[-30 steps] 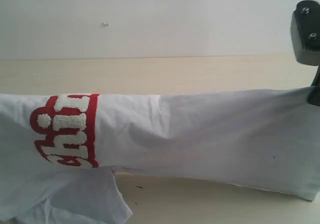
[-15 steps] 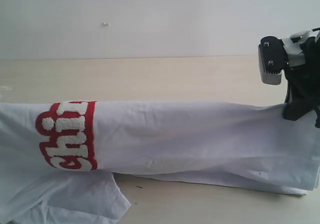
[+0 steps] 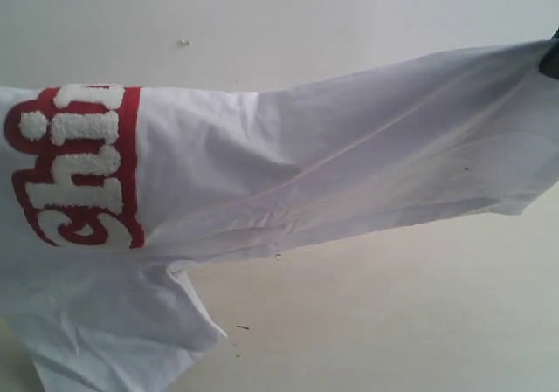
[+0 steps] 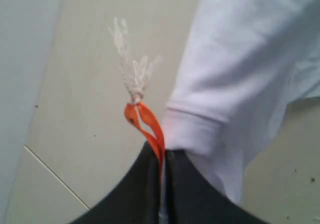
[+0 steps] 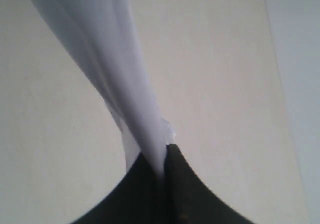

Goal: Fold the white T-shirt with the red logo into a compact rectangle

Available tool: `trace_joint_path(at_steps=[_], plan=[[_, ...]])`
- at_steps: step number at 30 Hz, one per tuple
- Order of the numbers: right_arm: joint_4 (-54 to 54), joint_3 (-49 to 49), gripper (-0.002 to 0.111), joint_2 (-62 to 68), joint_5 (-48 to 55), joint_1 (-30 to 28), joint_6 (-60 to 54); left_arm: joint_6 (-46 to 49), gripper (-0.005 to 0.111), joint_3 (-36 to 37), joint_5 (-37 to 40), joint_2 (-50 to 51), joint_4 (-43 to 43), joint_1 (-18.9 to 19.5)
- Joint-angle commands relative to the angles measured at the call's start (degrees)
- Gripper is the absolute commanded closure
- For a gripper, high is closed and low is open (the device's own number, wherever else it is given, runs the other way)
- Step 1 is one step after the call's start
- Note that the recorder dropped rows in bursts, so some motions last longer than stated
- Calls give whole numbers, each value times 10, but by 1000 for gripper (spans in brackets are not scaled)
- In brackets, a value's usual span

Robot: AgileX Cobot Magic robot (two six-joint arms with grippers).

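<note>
i see the white t-shirt [image 3: 349, 165] held up in the air, stretched across the whole exterior view, and its upper edge rises toward the right side. the red logo [image 3: 74, 165] with fuzzy white letters is on the left part of the cloth, turned on its side. below the logo a loose part of the shirt hangs down, and its bottom seems to reach the worktop [image 3: 393, 313] at the lower left; the rest of the cloth is clear of the surface. the left end effector [image 4: 162, 156] is closed. its two dark jaws are pressed together on a hemmed edge of the shirt, and the orange tag [image 4: 145, 126] is pinched there too. from the tag a short frayed white string [image 4: 132, 67] sticks out. the right end effector [image 5: 162, 166] is also closed, with a bunched edge of the shirt caught between the jaws, and the cloth runs away from it in a narrow band. in the exterior view only a small dark piece of it shows at the right edge, at the shirt's highest corner. behind the shirt is a plain pale wall [image 3: 262, 25].
</note>
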Motion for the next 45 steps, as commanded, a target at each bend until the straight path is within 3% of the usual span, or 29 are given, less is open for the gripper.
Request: trace_joint_path(at_steps=[1,10,19,28,32,40,45], plan=[[21,-6,108,-40,3,-2,10,-41,107,-40,-2,-38,-39,1],[101,-31,108,-97,3,-2,35,-118,107,-94,-2,-100,-100,-6],[127,-31,108,-133,3,-2,87,-208,107,-87,-2,-175,-33,-94],[109,46,108,-117,3,-2,87,-211,107,74,-2,-235,-28,-113],[67,72,108,-68,3,-2,55,-138,107,131,-2,-184,-10,-113],[28,72,108,83,3,-2,19,-101,107,133,-2,34,86,-113],[-8,69,108,166,-68,-2,19,-95,107,133,-130,154,127,-97]])
